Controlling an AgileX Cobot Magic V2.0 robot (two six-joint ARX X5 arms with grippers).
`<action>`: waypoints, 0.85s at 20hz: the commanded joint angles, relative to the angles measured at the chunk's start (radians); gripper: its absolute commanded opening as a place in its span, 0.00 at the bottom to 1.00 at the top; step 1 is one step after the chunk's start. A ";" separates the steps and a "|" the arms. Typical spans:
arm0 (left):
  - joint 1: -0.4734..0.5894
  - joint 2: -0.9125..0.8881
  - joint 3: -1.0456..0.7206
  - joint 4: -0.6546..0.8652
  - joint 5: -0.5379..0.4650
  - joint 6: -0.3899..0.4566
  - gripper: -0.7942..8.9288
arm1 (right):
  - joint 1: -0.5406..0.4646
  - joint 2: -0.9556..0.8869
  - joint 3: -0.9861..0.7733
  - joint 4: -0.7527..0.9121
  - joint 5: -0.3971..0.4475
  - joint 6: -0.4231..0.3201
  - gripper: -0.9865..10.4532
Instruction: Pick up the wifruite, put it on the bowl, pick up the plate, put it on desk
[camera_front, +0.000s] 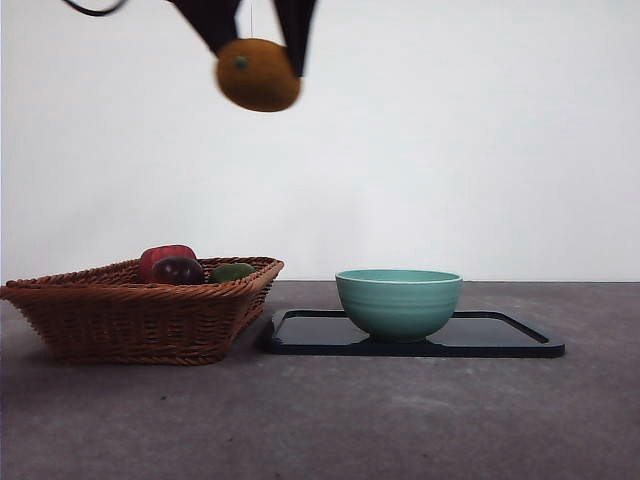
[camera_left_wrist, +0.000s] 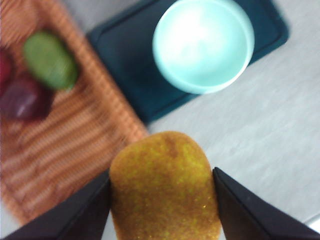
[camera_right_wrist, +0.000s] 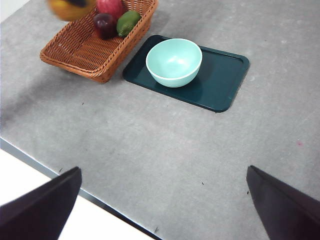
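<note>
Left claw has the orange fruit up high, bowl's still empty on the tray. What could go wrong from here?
1. The left claw pinches the round wifruite only by its sides, high above the desk; a slip would likely send it rolling.
2. The bowl sits off to one side, not beneath; releasing early could hit the basket rim or the tray.

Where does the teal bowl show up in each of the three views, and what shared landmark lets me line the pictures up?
Front view: the bowl stands right of centre on the dark tray.
Left wrist view: the bowl is at the top, seen from above, blurred.
Right wrist view: the bowl is upper centre, on the tray's end nearer the basket.
Shared landmark: the wicker basket of fruit beside the tray.
</note>
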 joint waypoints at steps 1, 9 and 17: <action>0.021 -0.045 -0.069 -0.057 -0.005 -0.003 0.37 | 0.006 0.004 0.010 -0.074 0.000 0.014 0.61; 0.180 -0.265 -0.466 0.188 -0.004 -0.003 0.37 | 0.006 0.004 0.010 -0.074 0.000 0.016 0.61; 0.246 -0.234 -0.602 0.484 -0.004 -0.047 0.37 | 0.006 0.004 0.010 -0.074 0.001 0.018 0.61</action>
